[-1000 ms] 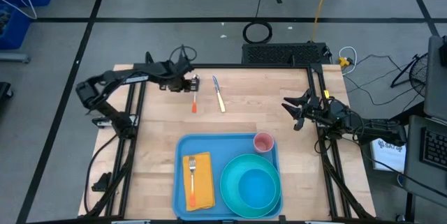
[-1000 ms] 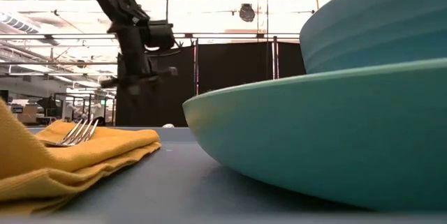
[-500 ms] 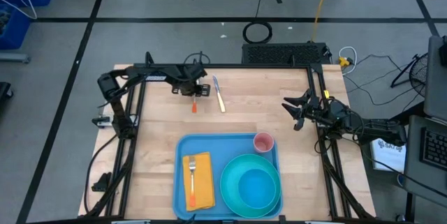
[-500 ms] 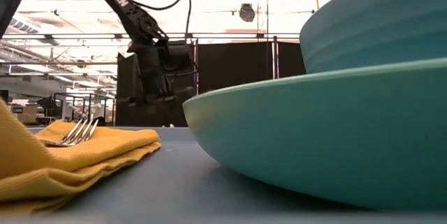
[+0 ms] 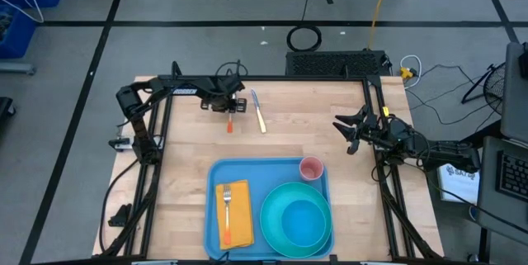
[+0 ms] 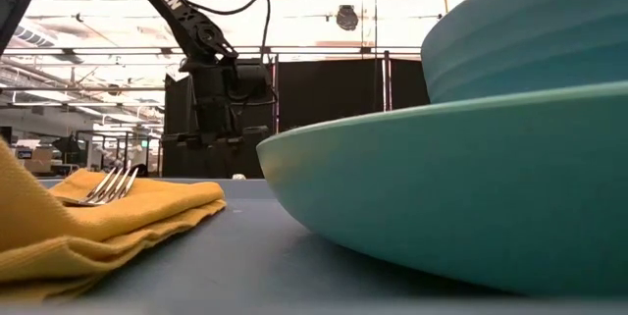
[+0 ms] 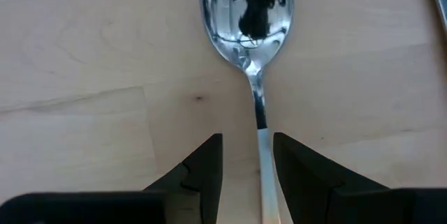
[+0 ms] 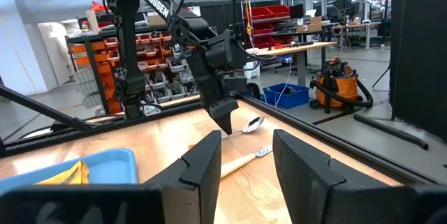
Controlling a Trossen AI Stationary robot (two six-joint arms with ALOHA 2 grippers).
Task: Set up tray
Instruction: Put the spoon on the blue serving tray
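A spoon with a shiny bowl and an orange handle lies flat on the wooden table, far of the tray. My left gripper points down over it, open. Its fingers stand on either side of the spoon's neck, and I see no touch. The light-blue tray at the near edge carries a yellow napkin with a fork, a teal plate with a bowl and a pink cup. My right gripper waits open at the table's right edge.
A knife with a cream handle lies just right of the spoon, nearly parallel to it. Bare wood stretches between the cutlery and the tray. Dark frame rails run along the table's left and right sides.
My left gripper has gone toward the table's right and down onto the spoon, ending with its fingers astride the neck; over the last half second it has kept still. The spoon has not moved.
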